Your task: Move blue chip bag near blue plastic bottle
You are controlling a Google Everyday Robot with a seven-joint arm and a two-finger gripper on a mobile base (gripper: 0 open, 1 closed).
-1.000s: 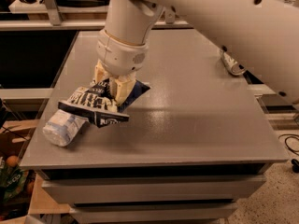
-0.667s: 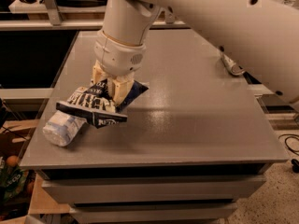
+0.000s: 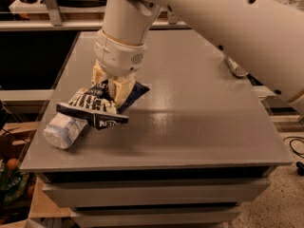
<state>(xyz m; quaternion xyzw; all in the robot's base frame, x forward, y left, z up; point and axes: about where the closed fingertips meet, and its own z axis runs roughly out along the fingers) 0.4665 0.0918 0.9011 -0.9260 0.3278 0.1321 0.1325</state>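
Note:
The blue chip bag, dark navy with white lettering, hangs crumpled from my gripper over the left front part of the grey table. The gripper's cream fingers are opening at the bag's upper right part. The bag's lower left end overlaps the blue plastic bottle, which lies on its side near the table's left front corner, its far end hidden under the bag.
My large white arm crosses the top of the view from the right. A small pale object lies by the table's right edge. Boxes and clutter sit on the floor to the left.
The gripper with the bag has shifted slightly left and toward the bottle; the bag now overlaps the bottle a little more.

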